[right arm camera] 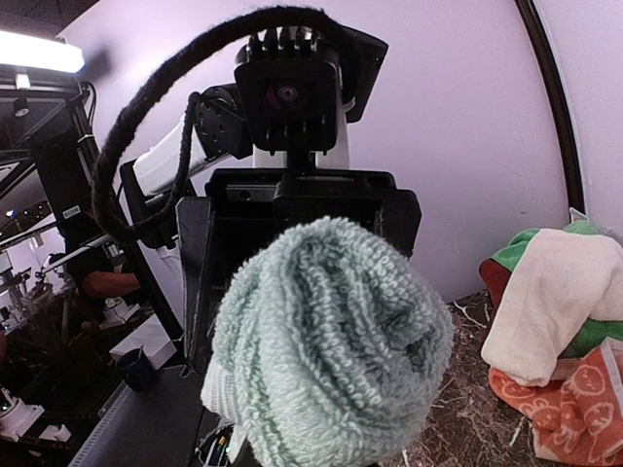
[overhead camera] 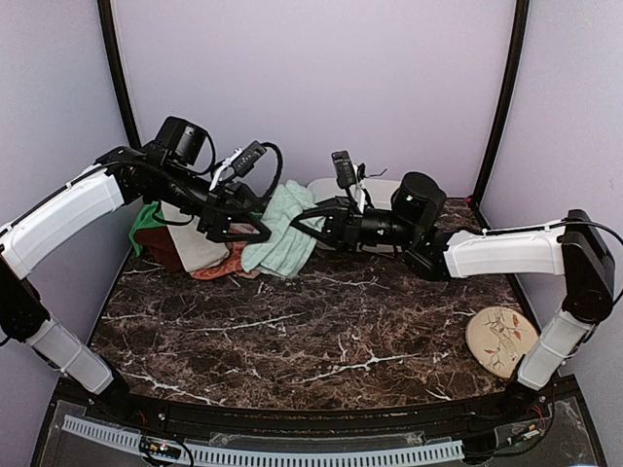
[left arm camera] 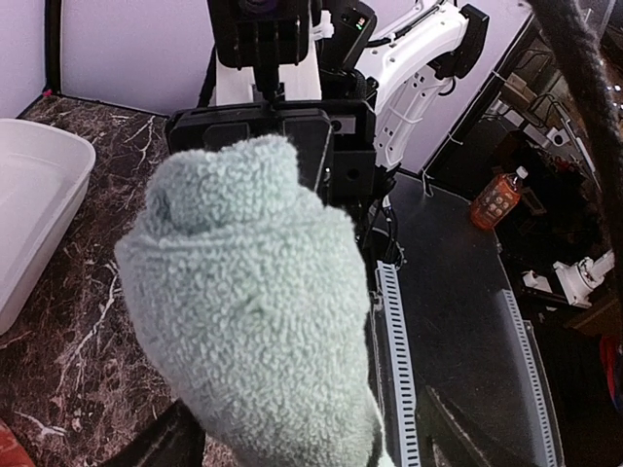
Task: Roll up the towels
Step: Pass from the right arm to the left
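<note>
the sage towel (overhead camera: 277, 238) hangs between the two claws at the back of the table (overhead camera: 292, 331), its lower edge well above the marble. the right claw (overhead camera: 300, 220) meets it from the right; its fingers come together to a narrow point at the cloth's edge and seem pinched on it. from its own wrist the bunched towel (right arm camera: 331, 341) fills the space straight ahead and hides the fingertips. the left claw (overhead camera: 263, 226) faces it from the other side, jaws standing wide, the tips just at the towel's left edge. from that wrist the towel (left arm camera: 253, 311) looks like a thick rolled end right in front, with the right claw's black body close behind it. past the left claw, on its far left, lies a heap: a cream towel (overhead camera: 200, 248) draped over a green towel (overhead camera: 146, 219), an orange towel (overhead camera: 219, 265) at the bottom. the basin (overhead camera: 375, 187) sits just behind the right claw. the plate (overhead camera: 501, 341) lies well apart, by the right arm's base.
</note>
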You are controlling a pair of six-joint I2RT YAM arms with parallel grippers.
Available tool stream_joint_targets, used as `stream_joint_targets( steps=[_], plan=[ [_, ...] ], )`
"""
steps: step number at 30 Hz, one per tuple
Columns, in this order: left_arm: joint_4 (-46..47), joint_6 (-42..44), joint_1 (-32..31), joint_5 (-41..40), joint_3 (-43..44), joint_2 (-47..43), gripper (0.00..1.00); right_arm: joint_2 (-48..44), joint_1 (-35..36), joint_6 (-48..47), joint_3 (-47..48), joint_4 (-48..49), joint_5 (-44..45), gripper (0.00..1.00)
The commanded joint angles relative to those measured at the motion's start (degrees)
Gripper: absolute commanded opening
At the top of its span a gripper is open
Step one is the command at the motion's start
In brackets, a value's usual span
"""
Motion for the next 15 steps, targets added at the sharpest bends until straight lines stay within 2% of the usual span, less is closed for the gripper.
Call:
stream_joint_targets(
  steps=[1, 3, 5, 10, 13, 15],
  plan=[
    [1.65, -1.99, 0.15, 1.62, 2.09, 0.43, 0.74, -0.74, -0.10, -2.19, 0.64, -1.58, 1.93, 0.00],
    [2.24, -2.63, -0.11, -0.16, 1.71, 0.94, 0.70, -0.84, 0.28, -4.05, 1.07, -3.36, 3.60, 0.00],
    [2.22, -2.09, -0.16, -0.98, 0.78, 1.39, 0.71, -0.86, 0.65, -5.54, 1.51, -4.46, 4.18, 0.00],
    [-1.22, -0.66, 0.40, 4.50, 0.37, 1.89, 0.96, -2.22, 0.64, -6.93, 0.59, -4.46, 2.53, 0.00],
    [-0.80, -1.07, 0.92, 7.89, 0.13, 0.98, 0.99, -2.64, 0.30, -6.05, -0.33, -2.35, 1.59, 0.00],
    [1.97, -1.75, 0.68, 7.34, -1.78, 0.14, 0.95, -2.64, 0.35, -5.51, 0.08, -1.73, 2.17, 0.00]
  ],
)
